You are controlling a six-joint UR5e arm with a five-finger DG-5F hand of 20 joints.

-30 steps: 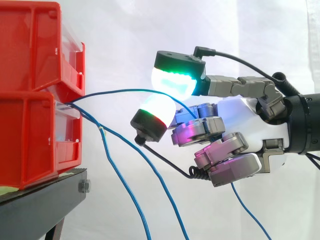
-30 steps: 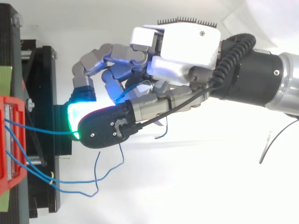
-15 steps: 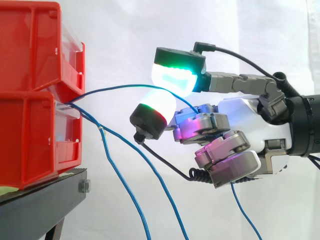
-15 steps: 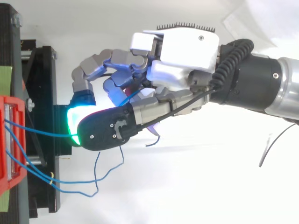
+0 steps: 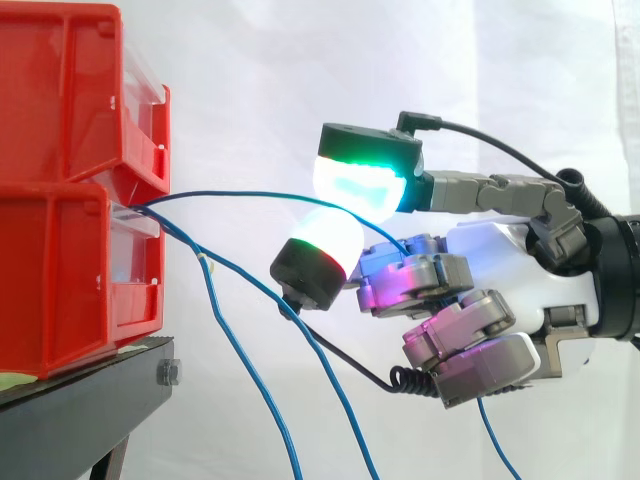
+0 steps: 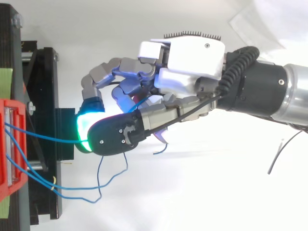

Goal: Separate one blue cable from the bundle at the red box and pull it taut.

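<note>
Two stacked red boxes (image 5: 75,200) stand at the left on a black stand (image 5: 85,420). Several blue cables come out of the lower box's front (image 6: 8,144). One blue cable (image 5: 250,194) arcs rightward from the box into my hand (image 5: 515,265), passing between the green-glowing fingertip (image 5: 362,185) and the white-and-red one below it. The fingers are curled round this cable, and its loose tail (image 5: 495,440) hangs under the palm. In the top view the held cable (image 6: 48,139) runs nearly straight to the hand (image 6: 192,53).
The other blue cables (image 5: 245,370) sag from the box down past the stand's edge, and in the top view they loop (image 6: 86,188) just right of the stand (image 6: 43,96). A white curtain lies behind.
My hand has shifted a little to the right, away from the box, and slightly lower. The held cable's arc is flatter now. The other cables hang as before.
</note>
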